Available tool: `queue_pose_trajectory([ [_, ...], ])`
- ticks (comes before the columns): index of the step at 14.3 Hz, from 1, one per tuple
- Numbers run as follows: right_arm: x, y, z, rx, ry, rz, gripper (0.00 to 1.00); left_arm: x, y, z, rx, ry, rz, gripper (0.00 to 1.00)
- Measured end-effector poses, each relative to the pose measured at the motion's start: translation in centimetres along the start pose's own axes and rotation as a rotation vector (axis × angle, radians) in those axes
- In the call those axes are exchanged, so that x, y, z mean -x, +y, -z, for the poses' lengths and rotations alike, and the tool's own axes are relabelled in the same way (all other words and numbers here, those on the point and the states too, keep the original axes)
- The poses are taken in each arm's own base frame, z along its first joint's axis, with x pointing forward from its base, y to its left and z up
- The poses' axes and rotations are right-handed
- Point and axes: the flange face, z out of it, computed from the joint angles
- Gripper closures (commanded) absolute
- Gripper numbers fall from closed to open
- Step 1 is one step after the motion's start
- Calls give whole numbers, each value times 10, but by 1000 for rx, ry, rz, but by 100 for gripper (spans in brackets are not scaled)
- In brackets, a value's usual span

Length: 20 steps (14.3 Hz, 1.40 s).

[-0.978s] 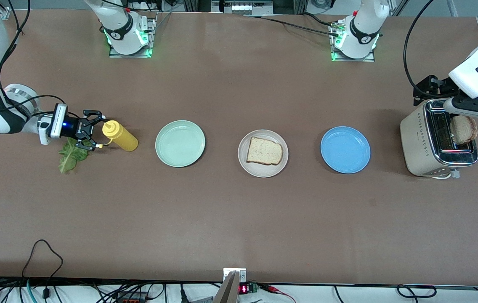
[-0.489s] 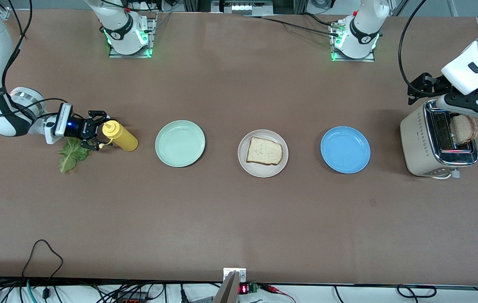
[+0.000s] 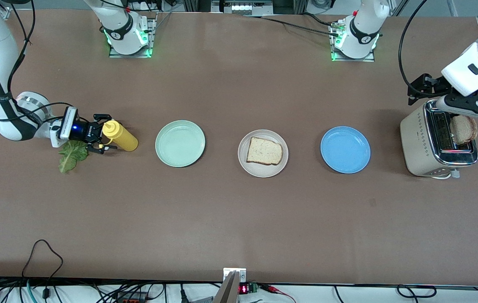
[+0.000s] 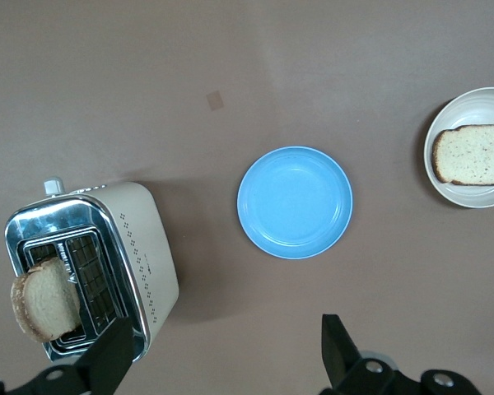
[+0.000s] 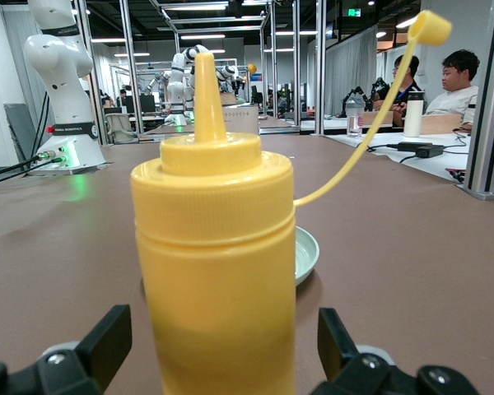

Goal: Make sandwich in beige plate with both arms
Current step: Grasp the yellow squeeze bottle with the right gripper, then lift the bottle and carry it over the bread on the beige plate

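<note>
**Soft bread, limp leaf, and two end effectors standing elsewhere**

One bread slice (image 3: 264,151) is lying flat in the beige plate (image 3: 243,160) at the middle of the front view. It is looking light, soft and crumbly, so I judge that a shallow pinch across its crusted edges would suit it better than a squeeze on the face. A second slice (image 3: 463,128) is standing upright in the slot of the toaster (image 3: 420,143) at the right edge of that view; it is probably stiffer and best taken by the part sticking up above the slot. The lettuce leaf (image 3: 70,155) is lying on the worktop (image 3: 239,219) at the left of the frame, thin, floppy and easily torn, so a grip near its stalk end seems safest.

The left end effector (image 4: 222,362) is hanging spread over the toaster, with the upright slice just under one finger and nothing between the fingers. The plated slice is sitting well apart from it, past the blue plate (image 3: 345,150).

The right end effector (image 5: 222,358) is standing low at the left of the front view, fingers spread on either side of a yellow squeeze bottle (image 3: 120,135) and not pressing it, as far as I can tell. The lettuce is lying just beside and below it in the frame. A mint-green plate (image 3: 180,143) is sitting between bottle and beige plate.
</note>
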Motion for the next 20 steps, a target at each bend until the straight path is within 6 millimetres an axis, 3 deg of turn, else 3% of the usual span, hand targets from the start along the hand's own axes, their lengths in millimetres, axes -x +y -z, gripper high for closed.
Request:
queue_pose_trajectory([
  [7,-4,6,-27,-6,34,1,3,4,-4,-3,5,-33,8,0],
  [10,-5,7,-32,-14,35,3,52,4,-4,-3,5,-34,8,0],
  [11,-5,7,-33,-16,35,5,61,4,-3,-3,5,-33,7,0],
  [16,-14,19,-40,-32,26,14,64,-5,8,0,-3,23,-15,0],
  [20,-47,57,-57,-68,-11,-20,64,-7,7,-2,-2,20,-14,0],
])
